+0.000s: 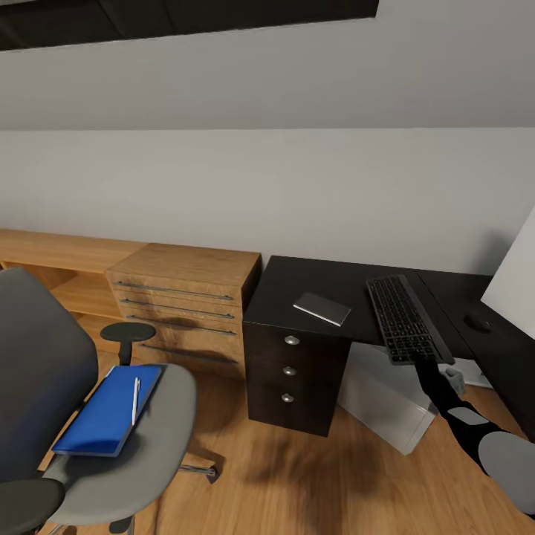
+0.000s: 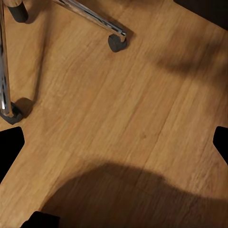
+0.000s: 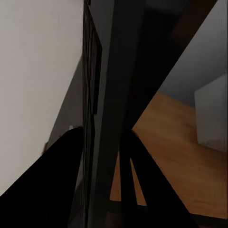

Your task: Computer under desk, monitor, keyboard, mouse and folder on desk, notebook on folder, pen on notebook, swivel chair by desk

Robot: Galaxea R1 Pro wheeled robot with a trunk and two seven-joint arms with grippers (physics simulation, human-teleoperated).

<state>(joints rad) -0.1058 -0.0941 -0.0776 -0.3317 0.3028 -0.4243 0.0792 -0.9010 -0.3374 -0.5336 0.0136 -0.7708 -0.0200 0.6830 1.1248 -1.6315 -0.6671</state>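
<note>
My right gripper (image 1: 425,364) is shut on the near end of the dark keyboard (image 1: 405,318), which reaches past the front edge of the black desk (image 1: 297,286). The right wrist view shows the keyboard's edge (image 3: 92,80) between the fingers. On the desk lie the grey notebook (image 1: 322,308) and the black mouse (image 1: 477,323), beside the monitor (image 1: 516,282), a pale flat panel at the frame's edge. The grey computer (image 1: 386,401) stands under the desk. The swivel chair (image 1: 148,446) carries the blue folder (image 1: 108,409) with the white pen (image 1: 135,400) on it. My left gripper (image 2: 114,147) hangs open over the floor.
A light wooden drawer unit (image 1: 186,297) and low shelf (image 1: 52,256) stand against the wall left of the desk. The chair's chrome legs and casters (image 2: 116,42) spread over the wooden floor (image 1: 297,475) near my left gripper. The desk's three drawers (image 1: 290,368) face the open floor.
</note>
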